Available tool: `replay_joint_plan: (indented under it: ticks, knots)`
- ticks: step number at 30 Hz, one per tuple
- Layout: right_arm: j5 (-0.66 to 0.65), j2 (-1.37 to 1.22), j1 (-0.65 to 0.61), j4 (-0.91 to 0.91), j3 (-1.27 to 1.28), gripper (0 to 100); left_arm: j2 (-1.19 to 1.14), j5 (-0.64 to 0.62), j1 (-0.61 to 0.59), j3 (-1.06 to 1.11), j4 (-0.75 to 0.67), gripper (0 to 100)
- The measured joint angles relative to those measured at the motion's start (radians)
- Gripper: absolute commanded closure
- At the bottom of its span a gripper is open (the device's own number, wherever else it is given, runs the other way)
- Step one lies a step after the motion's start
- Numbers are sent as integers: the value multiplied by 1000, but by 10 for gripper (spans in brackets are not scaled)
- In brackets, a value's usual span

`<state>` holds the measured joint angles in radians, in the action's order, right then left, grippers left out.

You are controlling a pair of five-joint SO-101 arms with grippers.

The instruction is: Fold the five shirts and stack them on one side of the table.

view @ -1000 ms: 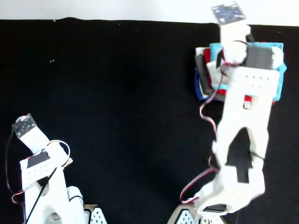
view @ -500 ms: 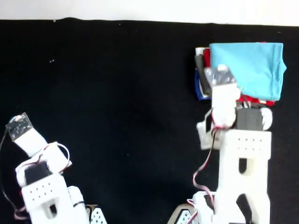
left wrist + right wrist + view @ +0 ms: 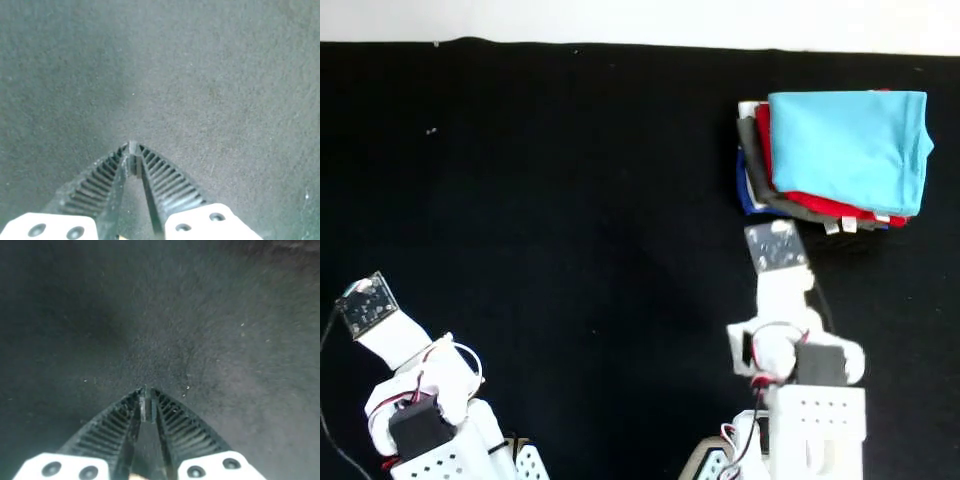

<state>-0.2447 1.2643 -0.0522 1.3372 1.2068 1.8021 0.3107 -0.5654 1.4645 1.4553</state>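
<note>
And the arm beside the stack [image 3: 790, 340] pulls clear: a second ago it was stretched right over the pile, and now it has drawn back toward its base, so you can see the whole stack [image 3: 820, 205] uncovered. The other arm [image 3: 415, 370] has tucked in too, low at the near corner. That reads like a release-and-retreat, and with blue, red, grey, dark blue and a sliver of white showing at the pile's edges, you look to be at or very near the finish. The light blue shirt [image 3: 848, 150] sits on top, folded flat, at the far right side of the black table [image 3: 570, 180]. Your left gripper [image 3: 132, 149] is closed tip to tip on nothing, bare cloth beneath it. Your right gripper [image 3: 145, 392] is the same, pinched shut and empty over bare cloth. The pile lies just beyond the retreated arm's front end, apart from it, and well away from the other arm.
</note>
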Motion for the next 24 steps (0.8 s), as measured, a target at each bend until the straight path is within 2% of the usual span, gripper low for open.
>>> replay_joint_plan:
  ticks: [7,10,13,17,24]
  knots:
    - [0,350,0,-32,333,988,11,0,181,0,0,992]
    - [0,508,0,-20,410,988,11,0,282,12,-12,992]
    - [0,543,-2,-28,433,988,11,0,361,14,-12,992]
    - [0,548,-2,-75,462,988,11,0,414,26,-25,991]
    - [0,562,-2,-115,463,988,18,-2,419,121,-94,992]
